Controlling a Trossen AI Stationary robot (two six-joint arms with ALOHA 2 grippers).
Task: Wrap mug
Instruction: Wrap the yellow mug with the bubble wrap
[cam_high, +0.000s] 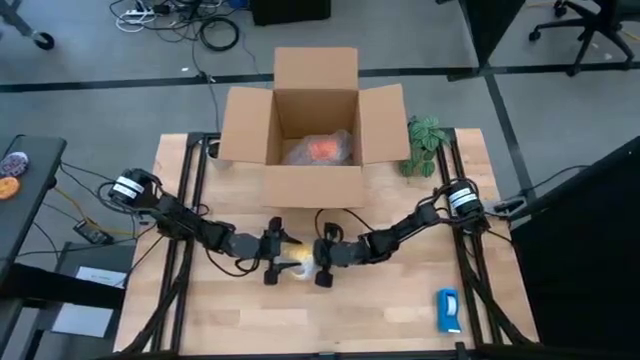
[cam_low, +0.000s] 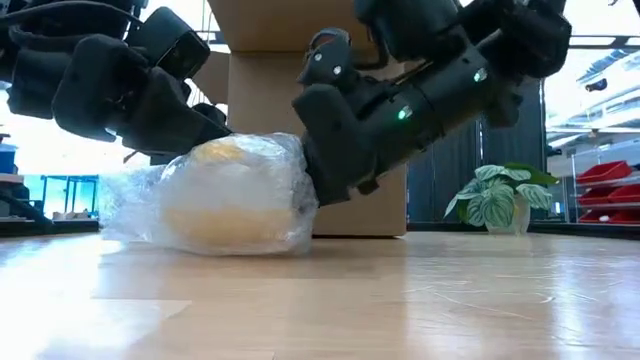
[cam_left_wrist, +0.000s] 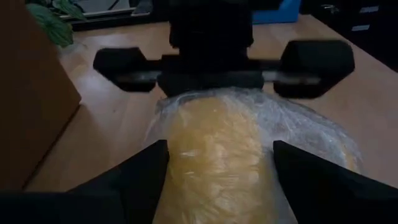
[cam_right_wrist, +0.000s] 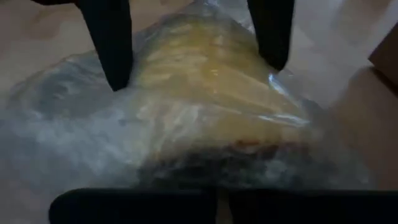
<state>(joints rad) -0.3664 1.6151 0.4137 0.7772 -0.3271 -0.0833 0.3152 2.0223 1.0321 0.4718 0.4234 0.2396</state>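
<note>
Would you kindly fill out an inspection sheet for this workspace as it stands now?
Surface: light wooden table, bare in front.
Job's things: yellow-orange mug in clear bubble wrap, lying on the table between the claws.
Clutter: open brown cardboard box holding another wrapped orange thing; small green plant; flat blue-and-white object.
Grippers: left claw open, fingers astride the bundle; right claw at its other end, open.
Cables: loose cables on the floor behind.
Surroundings: chair bases; no person seen.

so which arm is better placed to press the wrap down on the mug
Left, probably. Left gripper straddles the yellow-orange mug in clear bubble wrap, jaws open either side; right gripper meets it only at the end.
</note>
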